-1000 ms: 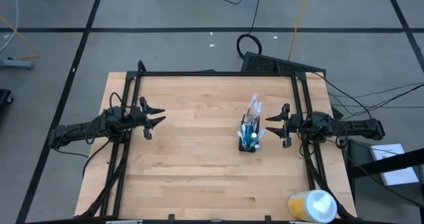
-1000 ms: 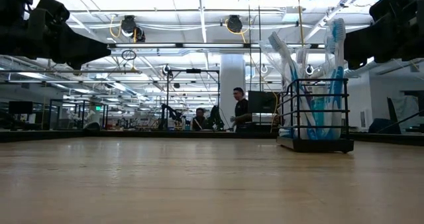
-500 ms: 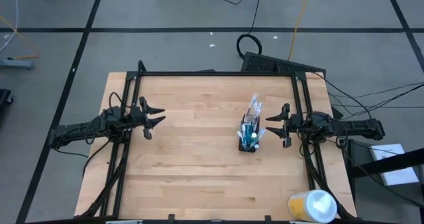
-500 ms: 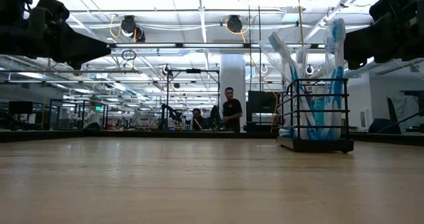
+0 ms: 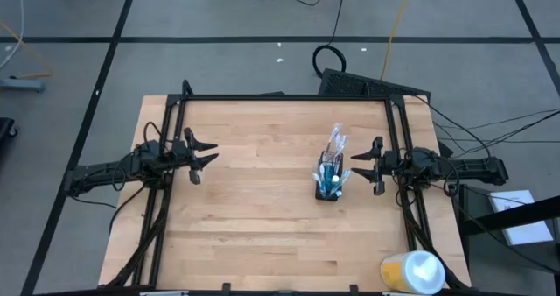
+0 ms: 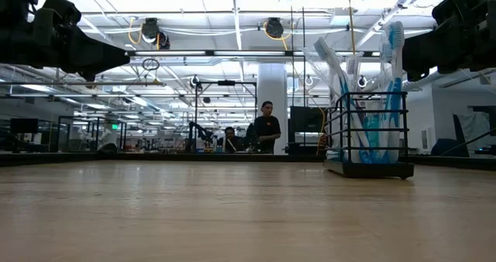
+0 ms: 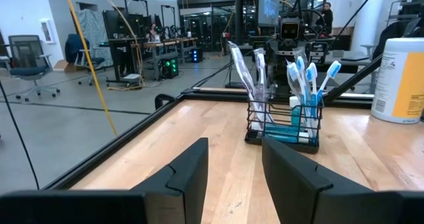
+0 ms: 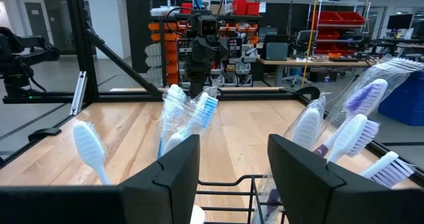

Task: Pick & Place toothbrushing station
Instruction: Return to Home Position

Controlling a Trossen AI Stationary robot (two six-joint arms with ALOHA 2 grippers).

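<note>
Noted: the mesh cup [image 5: 330, 189] stands upright on the worktop [image 5: 262, 226] with its toothbrushes [image 5: 336, 144] loaded, the right tool [image 5: 353, 164] just beside it and the left tool [image 5: 215, 154] well apart, both partly open and empty; a right-arm swing toward the cup could clip protruding brush heads and topple it.

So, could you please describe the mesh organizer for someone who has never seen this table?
On the wooden table, look right of centre, before the right gripper. The black wire-mesh organizer stands there, bristling with blue-and-white toothbrushes, unlike the yellow-and-white canister near the corner.
</note>
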